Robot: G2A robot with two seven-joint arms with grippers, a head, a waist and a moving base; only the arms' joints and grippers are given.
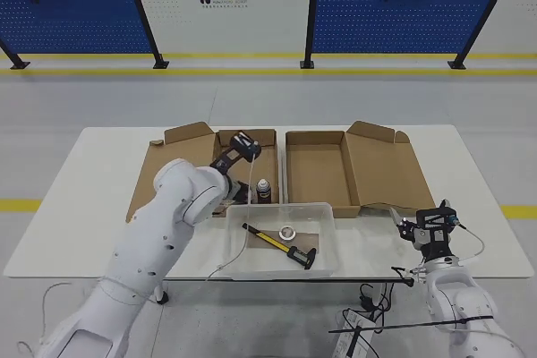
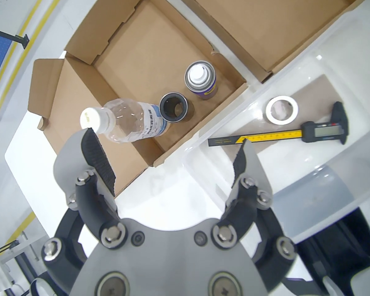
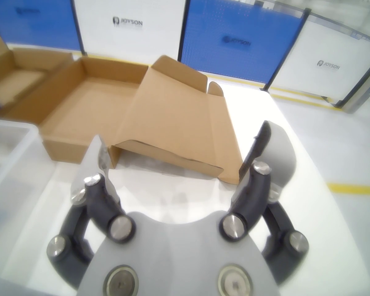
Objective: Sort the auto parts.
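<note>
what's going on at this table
The robot is sorting parts. Its left gripper hangs open above the cardboard box, where a water bottle, a black cylinder and a spray can sit. A caliper and a white ring lie in the clear bin. The right gripper is open near the table edge.

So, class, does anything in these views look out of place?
A clear plastic bottle sits in the left cardboard box beside the spray can and black cylinder; it looks like a drink bottle, not an auto part.
</note>
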